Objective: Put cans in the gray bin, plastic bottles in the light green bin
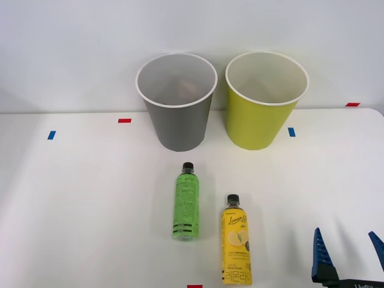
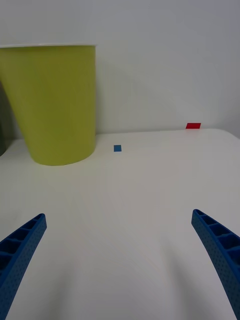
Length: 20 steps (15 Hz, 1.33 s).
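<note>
Two tall round bins standing upright on the white table: one gray bin (image 1: 177, 114) and one light green bin (image 1: 262, 108). Two black-capped plastic bottles lying on that table, one green-label bottle (image 1: 186, 204) and one larger lemon-label bottle (image 1: 236, 241). Three red tape marks (image 1: 124, 120) (image 1: 353, 104) (image 1: 194, 286) and two blue tape marks (image 1: 51, 135) (image 1: 291, 132) counted on the tabletop, plus two blue ribbed fingers (image 1: 320, 255) set apart.

Gray bin (image 1: 177, 114) beside light green bin (image 1: 261, 108); green-label bottle (image 1: 186, 203), lemon bottle (image 1: 236, 241) lying before them
</note>
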Available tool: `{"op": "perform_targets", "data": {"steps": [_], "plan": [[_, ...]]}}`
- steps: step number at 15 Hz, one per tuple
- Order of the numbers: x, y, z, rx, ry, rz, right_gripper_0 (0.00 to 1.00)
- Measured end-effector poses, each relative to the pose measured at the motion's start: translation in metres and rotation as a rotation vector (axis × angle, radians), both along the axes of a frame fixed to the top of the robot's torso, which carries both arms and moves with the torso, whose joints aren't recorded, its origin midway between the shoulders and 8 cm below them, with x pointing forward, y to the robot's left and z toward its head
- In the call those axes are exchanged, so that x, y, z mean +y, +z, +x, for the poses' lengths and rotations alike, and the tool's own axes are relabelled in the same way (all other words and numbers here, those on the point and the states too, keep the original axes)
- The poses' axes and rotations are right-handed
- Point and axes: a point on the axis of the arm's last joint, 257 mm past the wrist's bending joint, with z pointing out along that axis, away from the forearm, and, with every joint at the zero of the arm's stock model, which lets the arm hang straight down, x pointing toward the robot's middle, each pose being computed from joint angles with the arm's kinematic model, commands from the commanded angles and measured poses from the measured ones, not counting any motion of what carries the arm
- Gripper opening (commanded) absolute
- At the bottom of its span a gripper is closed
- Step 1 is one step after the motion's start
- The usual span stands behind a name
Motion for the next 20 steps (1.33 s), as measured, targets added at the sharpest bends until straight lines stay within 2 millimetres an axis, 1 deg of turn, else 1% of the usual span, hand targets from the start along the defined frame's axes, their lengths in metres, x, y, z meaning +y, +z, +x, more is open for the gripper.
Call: {"op": "perform_targets", "data": {"steps": [1, 4, 8, 10, 13, 14, 18, 20], "plan": [[0.005, -0.003, 0.000, -0.003, 0.004, -0.008, 1.00], [0.018, -0.006, -0.010, -0.004, 0.022, 0.029, 1.00], [0.027, -0.011, -0.024, 0.005, 0.040, 0.170, 1.00], [0.031, -0.013, -0.032, -0.004, 0.050, 0.207, 1.00], [0.034, -0.027, -0.044, -0.051, 0.089, 0.221, 1.00], [0.034, -0.029, -0.046, -0.061, 0.098, 0.216, 1.00], [0.037, -0.022, -0.052, -0.090, 0.100, 0.184, 1.00], [0.036, -0.022, -0.055, -0.090, 0.088, 0.166, 1.00]]}}
